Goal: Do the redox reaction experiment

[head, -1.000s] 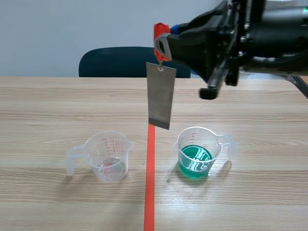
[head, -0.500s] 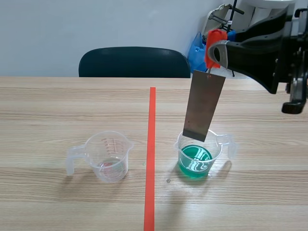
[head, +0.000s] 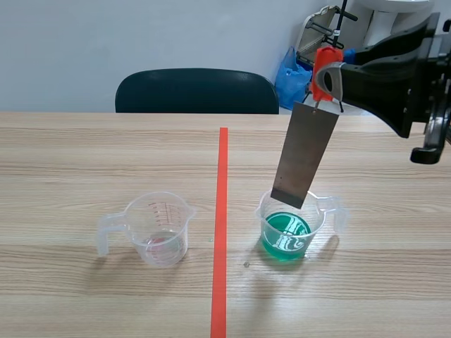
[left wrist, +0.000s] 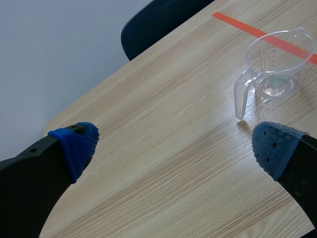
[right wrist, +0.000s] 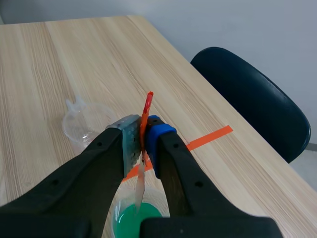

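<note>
I read right hand point(right wrist: 143, 143) clamped on red clip point(head: 325, 65). Metal strip point(head: 304, 156) hangs below it, long axis tilted, lower edge directly over green-liquid beaker point(head: 290, 229) on desk point(head: 84, 155). Judged next move: straight descent. Left hand point(left wrist: 176, 146) fingers apart, holding nothing.

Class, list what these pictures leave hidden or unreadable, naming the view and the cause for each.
Right wrist view: the frame's bottom edge cuts off part of the green cup, and the face of the metal plate under the red clip is hidden because the plate is edge-on.
Scene view: the scale marks on the clear cup are too small to read.
Scene view: the left gripper lies outside the frame.
</note>
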